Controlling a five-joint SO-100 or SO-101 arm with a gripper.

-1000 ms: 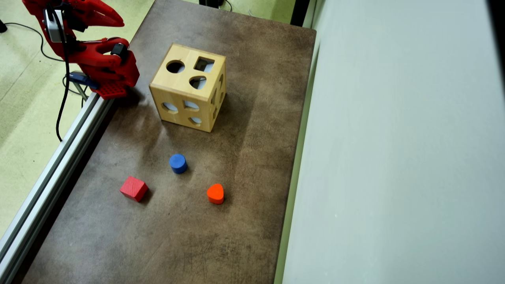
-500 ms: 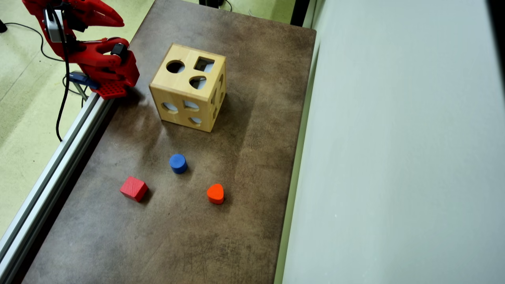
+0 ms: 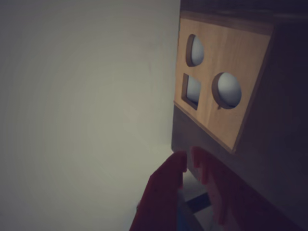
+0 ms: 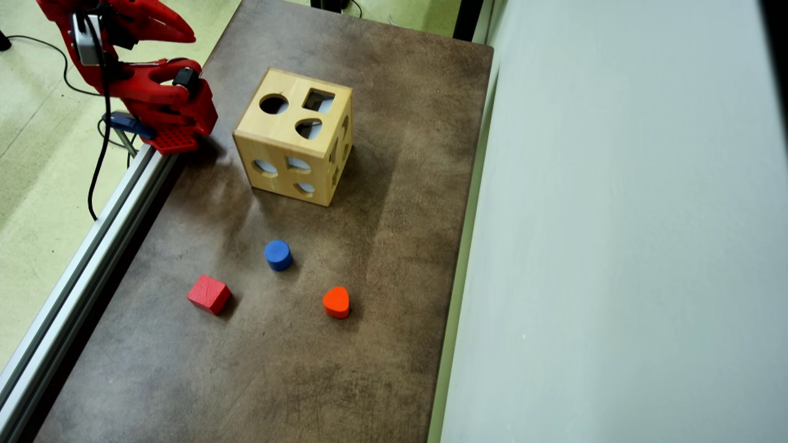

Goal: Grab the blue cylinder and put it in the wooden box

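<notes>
Folded up at the upper left of the overhead view, red arm, nowhere near the blocks. Pincer (image 3: 188, 156) poking in from the bottom edge of the wrist view, tips pressed almost together, only a sliver of a gap, nothing pinched between them. In the overhead view, pincer (image 4: 181, 38) at the top left corner, off the edge of the brown surface (image 4: 381, 258).

Blue cylinder (image 4: 277, 254) standing upright on its flat end, lower centre-left of the overhead frame, clear space all round. Not in the wrist view at all. Red cube (image 4: 209, 294) down and to its left, orange heart block (image 4: 336, 302) down and to its right, both apart from it, neither touching.

Wooden box (image 4: 294, 135) in the upper middle of the overhead frame, between arm and cylinder, round hole in its top face at the upper left. Same wooden box (image 3: 222, 82) filling the upper right of the wrist view, tilted, holes showing pale.

Nothing grabbed yet; approach not begun, by the look of it.

Handling, as a guess: small, rigid painted block, probably light, no give and nothing fragile. Painted curved wall likely a bit slick, prone to rolling out of a lopsided squeeze. Best taken from above, tips on opposite sides of the round wall, across the middle, flat top kept level for the round hole.
</notes>
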